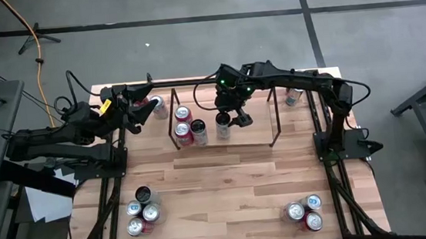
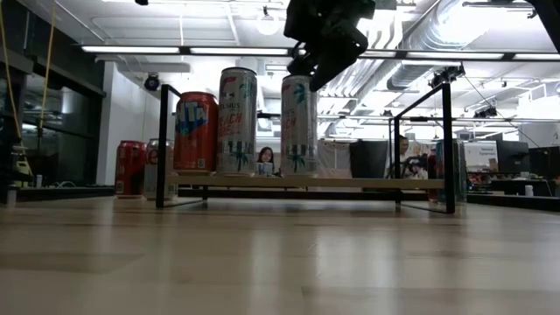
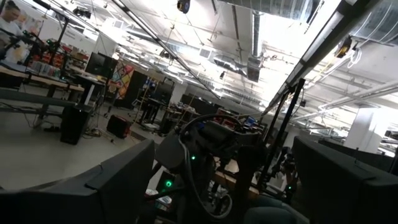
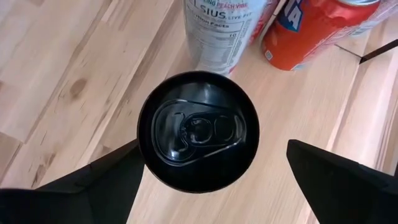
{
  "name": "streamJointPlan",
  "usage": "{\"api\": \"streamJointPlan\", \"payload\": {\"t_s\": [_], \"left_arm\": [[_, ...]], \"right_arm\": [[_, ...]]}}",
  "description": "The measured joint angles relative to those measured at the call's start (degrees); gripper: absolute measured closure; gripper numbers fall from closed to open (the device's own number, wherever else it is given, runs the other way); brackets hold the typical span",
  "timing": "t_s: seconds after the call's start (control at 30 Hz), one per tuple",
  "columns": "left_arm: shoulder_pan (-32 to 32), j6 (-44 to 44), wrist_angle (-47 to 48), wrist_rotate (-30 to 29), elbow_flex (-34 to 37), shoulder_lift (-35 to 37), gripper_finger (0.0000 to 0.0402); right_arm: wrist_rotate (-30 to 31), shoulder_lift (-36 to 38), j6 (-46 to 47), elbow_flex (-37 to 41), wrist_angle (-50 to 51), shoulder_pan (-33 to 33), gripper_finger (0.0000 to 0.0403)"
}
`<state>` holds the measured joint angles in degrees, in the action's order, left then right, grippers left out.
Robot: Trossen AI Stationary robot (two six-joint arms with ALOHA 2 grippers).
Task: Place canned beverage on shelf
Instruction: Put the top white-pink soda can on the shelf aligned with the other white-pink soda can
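The shelf (image 1: 272,130), a low black-rod rack with a light wooden top, stands at the table's far middle. On it stand a red can (image 2: 195,131), a tall white can (image 2: 237,121) and a tall black-topped can (image 4: 198,130) (image 2: 298,125). My right gripper (image 4: 213,146) (image 1: 234,116) hangs open just over the black-topped can's top, one finger on each side of it. My left gripper (image 3: 224,186) (image 1: 138,107) is open at the far left, tilted up toward the room, with nothing between its fingers. My right gripper comes at the black-topped can from above, slanting down. One finger (image 4: 106,180) lines up with the can's top rim (image 4: 144,155), and I cannot tell whether it touches. The other finger (image 4: 336,180) stands well apart. The can stands upright on the shelf top.
A can (image 1: 156,105) stands near my left gripper, and another (image 1: 294,95) at the far right. Clusters of cans sit near left (image 1: 142,211) and near right (image 1: 304,210). A black rail frame (image 1: 101,214) edges the table. Bare wood lies across the near middle.
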<state>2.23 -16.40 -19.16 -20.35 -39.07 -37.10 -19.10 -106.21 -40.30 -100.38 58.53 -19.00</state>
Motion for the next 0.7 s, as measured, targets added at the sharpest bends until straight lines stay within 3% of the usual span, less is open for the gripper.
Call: {"api": "streamJointPlan", "payload": {"t_s": [0.57,0.7], "left_arm": [[0.0,0.0,0.0,0.0,0.0,0.0,0.0064],[0.0,0.0,-0.1,0.0,0.0,0.0,0.0064]], "right_arm": [[-2.4,0.0,2.0,0.0,-4.0,1.7,0.003],[2.1,0.0,8.6,0.0,-4.0,2.3,0.0034]]}}
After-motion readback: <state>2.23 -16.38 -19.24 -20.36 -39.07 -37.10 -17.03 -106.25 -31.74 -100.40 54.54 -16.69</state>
